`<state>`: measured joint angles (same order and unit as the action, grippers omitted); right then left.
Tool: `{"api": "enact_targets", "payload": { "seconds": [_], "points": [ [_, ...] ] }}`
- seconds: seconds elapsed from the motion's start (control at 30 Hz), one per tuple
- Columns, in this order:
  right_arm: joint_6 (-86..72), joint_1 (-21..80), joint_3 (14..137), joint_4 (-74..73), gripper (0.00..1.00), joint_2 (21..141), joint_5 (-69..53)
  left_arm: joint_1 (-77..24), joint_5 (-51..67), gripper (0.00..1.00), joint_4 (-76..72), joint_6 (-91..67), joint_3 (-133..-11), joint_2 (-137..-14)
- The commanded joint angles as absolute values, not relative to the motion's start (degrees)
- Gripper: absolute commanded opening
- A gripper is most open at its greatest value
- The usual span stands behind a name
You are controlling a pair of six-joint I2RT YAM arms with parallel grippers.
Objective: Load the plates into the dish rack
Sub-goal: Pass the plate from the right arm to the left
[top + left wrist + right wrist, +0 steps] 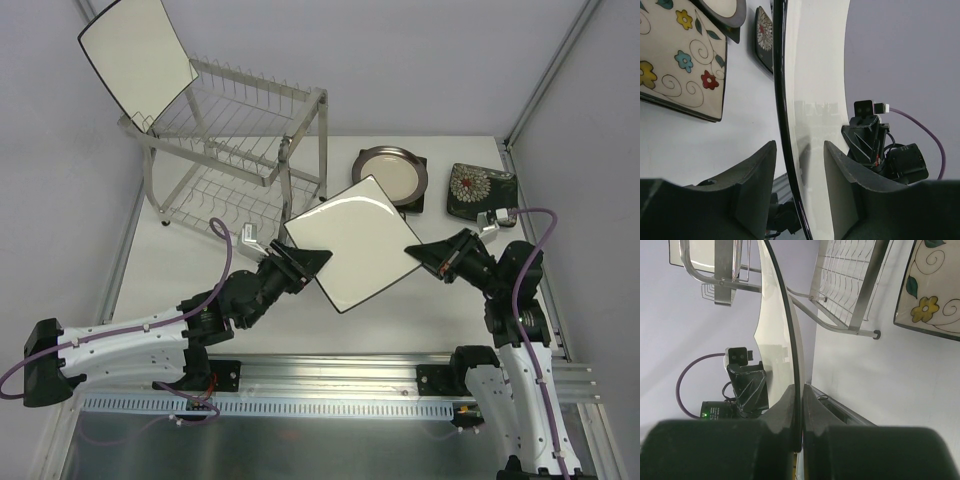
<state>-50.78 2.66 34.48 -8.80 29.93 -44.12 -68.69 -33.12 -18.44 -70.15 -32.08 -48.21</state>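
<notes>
A white square black-rimmed plate (350,245) hangs tilted in the air over the table's middle. My right gripper (418,252) is shut on its right corner, with the rim pinched between the pads in the right wrist view (799,395). My left gripper (310,262) is open. Its fingers straddle the plate's left edge (815,75) with a gap on the rim side (800,150). A second white square plate (135,55) leans on top of the silver wire dish rack (240,150). The cream flowered plate (675,55) lies on the table below, hidden in the top view.
A round cream grey-rimmed plate (390,172) lies on a dark square plate at the back, right of the rack. A dark square plate with white blooms (480,188) lies at the back right. Grey walls close in the table on the left, back and right.
</notes>
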Motion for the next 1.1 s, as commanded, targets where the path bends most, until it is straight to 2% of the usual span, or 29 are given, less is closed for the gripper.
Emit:
{"api": "enact_targets", "payload": {
  "seconds": [0.0,0.43,0.63,0.67,0.7,0.87,0.97,1.0,1.07],
  "points": [
    [-55.8,3.3,37.0,0.5,0.01,27.4,-46.7,-69.2,-32.4,0.41,-22.6,-70.3,-34.1,-47.6],
    [-55.6,3.3,36.5,0.3,0.01,26.6,-46.4,-69.1,-29.4,0.31,-25.5,-68.7,-34.6,-48.7],
    [-55.2,3.3,36.1,-1.3,0.0,26.6,-46.6,-69.1,-29.1,0.15,-26.9,-67.4,-34.6,-48.7],
    [-54.5,3.3,36.2,-1.7,0.01,26.5,-46.6,-69.1,-29.1,0.12,-27.1,-67.2,-34.6,-48.5],
    [-54.1,3.3,36.3,-2.7,0.01,26.5,-46.5,-69.1,-29.0,0.0,-27.2,-67.0,-34.6,-48.5],
    [-50.0,3.3,36.9,-8.6,0.01,26.2,-46.0,-69.1,-29.5,0.0,-27.9,-65.0,-34.5,-47.6],
    [-44.0,3.3,38.7,-14.0,0.13,26.3,-45.2,-69.1,-29.7,0.0,-28.5,-63.0,-34.3,-46.9],
    [-42.1,3.3,39.2,-17.2,0.23,26.5,-44.7,-69.1,-29.7,0.0,-28.7,-62.5,-34.2,-46.7],
    [-37.8,3.3,40.7,-21.3,0.36,26.5,-43.8,-69.1,-30.1,0.0,-29.1,-60.7,-34.1,-46.1]
  ]
}}
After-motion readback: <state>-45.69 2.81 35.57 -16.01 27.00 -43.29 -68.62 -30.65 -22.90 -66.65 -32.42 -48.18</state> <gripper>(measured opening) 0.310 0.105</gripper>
